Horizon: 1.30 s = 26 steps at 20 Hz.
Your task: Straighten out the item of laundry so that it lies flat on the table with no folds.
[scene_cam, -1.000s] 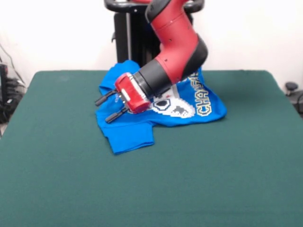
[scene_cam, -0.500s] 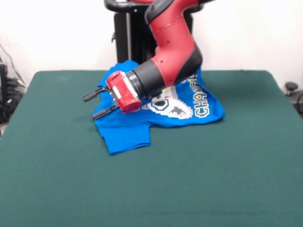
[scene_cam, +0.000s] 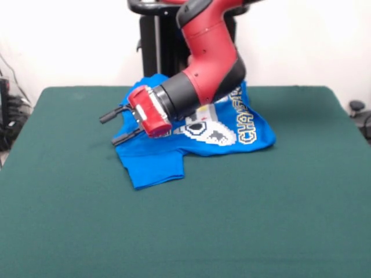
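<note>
2 spread fingers of the gripper [scene_cam: 110, 128] poke past the crumpled t-shirt's [scene_cam: 168, 159] edge, holding nothing.

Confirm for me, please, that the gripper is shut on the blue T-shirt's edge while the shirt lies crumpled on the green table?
Not quite. In the front view the gripper is open and empty, with its fingers apart at the blue T-shirt's edge. The shirt does lie crumpled on the green table.

A small bright blue T-shirt [scene_cam: 174, 152] lies rumpled toward the far middle of a large dark green table [scene_cam: 185, 226]. Its front faces up — a white pixel-style print and yellow-and-white lettering show, partly hidden. One blue flap — apparently a sleeve — sticks out toward the near-left, lying flat.
</note>
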Motion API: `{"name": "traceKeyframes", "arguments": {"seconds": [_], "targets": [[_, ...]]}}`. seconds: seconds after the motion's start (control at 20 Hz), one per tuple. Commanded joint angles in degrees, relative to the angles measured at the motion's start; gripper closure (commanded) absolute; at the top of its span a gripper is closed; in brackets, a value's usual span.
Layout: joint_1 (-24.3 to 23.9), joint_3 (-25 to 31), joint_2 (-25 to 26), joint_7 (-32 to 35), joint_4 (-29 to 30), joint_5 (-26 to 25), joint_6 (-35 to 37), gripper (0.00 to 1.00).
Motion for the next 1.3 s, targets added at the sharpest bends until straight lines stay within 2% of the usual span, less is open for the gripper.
{"name": "traceKeyframes", "arguments": {"seconds": [0.05,0.25,0.4,0.6,0.9,1.3], "targets": [[-12.8,20.8,-29.1,-1.0,0.4,-26.1,2.5,0.00],[-18.8,28.0,-43.8,-2.7,5.8,-35.7,11.9,0.00],[-21.1,30.5,-49.8,-1.7,7.5,-40.1,16.4,0.00],[-22.8,32.7,-53.6,0.5,8.3,-43.2,18.5,0.00],[-23.9,34.9,-58.2,2.7,9.9,-44.2,21.4,0.00],[-33.3,50.8,-62.1,9.4,19.5,-40.8,18.2,0.00]]}}
